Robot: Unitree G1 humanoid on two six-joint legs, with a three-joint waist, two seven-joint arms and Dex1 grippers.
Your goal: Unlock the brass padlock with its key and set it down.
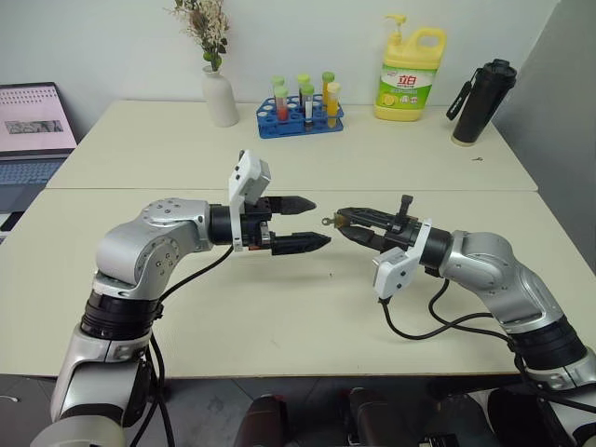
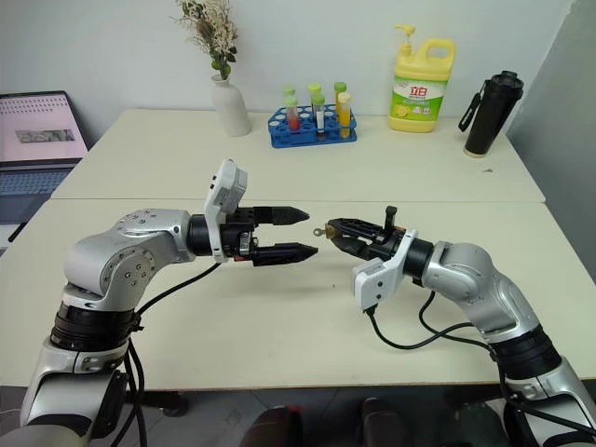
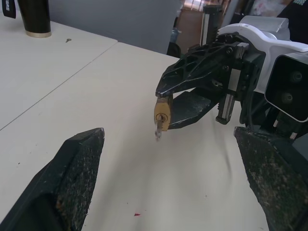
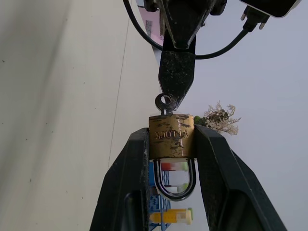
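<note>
At the centre of the head views, both arms are raised above the pale cream table (image 1: 279,317), their tips facing each other with a small gap between. The right gripper (image 4: 171,139) pinches the small golden-brass padlock (image 4: 171,135) between its two black fingers, pressing on the sides of the squarish body. In the right wrist view the thin silver shackle (image 4: 176,179) loops back between the fingers, closed into the body, and the stamped lettering on the brass is too worn to read surely. The small silver key (image 4: 166,103) sits in the keyhole, its ringed head sticking out of the padlock's free end toward the other arm. In the head views padlock and key are only a tiny glint at the right fingertips (image 1: 328,222), too small to separate.

The left gripper (image 1: 300,223) is spread wide and holds nothing; one finger is above, one below. In the left wrist view its two rough black fingers (image 3: 72,178) are cut off by the lower frame edge, and the padlock (image 3: 162,113) hangs between them in the distance.

Along the upper edge of the frame stand a white vase with dried flowers (image 1: 219,93), a blue rack of coloured tubes (image 1: 300,110), a yellow detergent bottle (image 1: 408,79) and a black flask (image 1: 482,101). A laptop (image 1: 33,126) is cut off at the left edge.
</note>
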